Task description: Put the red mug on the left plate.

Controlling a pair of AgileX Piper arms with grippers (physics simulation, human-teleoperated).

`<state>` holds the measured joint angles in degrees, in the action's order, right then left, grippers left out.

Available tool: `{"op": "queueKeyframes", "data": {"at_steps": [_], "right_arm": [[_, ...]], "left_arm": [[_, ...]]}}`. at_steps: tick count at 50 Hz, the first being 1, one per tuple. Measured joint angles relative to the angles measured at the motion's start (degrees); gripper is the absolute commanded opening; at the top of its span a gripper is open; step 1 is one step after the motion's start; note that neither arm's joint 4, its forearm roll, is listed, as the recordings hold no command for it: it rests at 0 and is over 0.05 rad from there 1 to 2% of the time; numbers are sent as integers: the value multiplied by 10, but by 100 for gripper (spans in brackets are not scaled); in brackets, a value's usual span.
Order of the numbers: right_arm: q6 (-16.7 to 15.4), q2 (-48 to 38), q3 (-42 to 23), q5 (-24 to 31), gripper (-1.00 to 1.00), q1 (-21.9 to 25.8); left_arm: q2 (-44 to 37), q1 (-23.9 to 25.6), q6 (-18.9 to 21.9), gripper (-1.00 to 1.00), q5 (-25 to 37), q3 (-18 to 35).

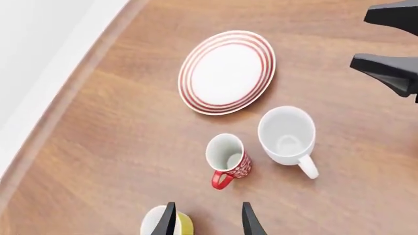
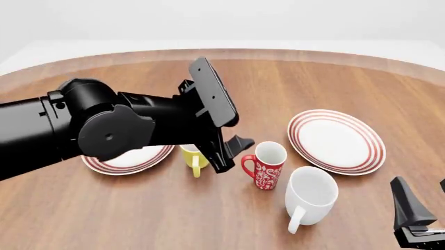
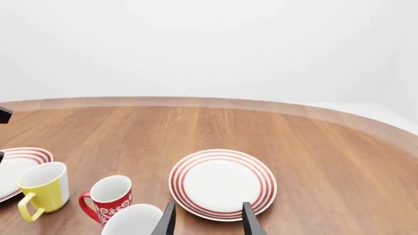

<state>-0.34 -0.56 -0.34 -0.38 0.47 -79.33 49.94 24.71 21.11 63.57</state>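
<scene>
Approach step: left gripper (image 2: 224, 151) hangs open and empty over the yellow mug (image 2: 193, 157), just beside the red mug (image 2: 268, 164).
Red mug stands upright between the plates; next it needs centring, lowering, closing, then carrying to the left plate (image 2: 128, 160). Right gripper (image 3: 207, 218) idles open.

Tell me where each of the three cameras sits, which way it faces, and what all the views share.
Left wrist: on the left arm, above the table, looking down at the red mug, white mug, a plate; its own fingers show, and the right gripper.
Front: fixed behind the arms, facing forward and down; left arm fills it, left gripper by the yellow mug.
Right wrist: low, facing across the table; own fingers show.
Shared: the red mug.
</scene>
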Motion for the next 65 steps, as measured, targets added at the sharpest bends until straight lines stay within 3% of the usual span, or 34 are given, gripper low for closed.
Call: {"op": "queueKeyframes", "data": {"at_steps": [16, 65], "right_arm": [[0, 0, 0, 0, 100, 0], [0, 0, 0, 0, 100, 0]], "left_arm": [[-39, -7, -14, 100, -67, -35], [-140, -27, -41, 100, -170, -59]]}}
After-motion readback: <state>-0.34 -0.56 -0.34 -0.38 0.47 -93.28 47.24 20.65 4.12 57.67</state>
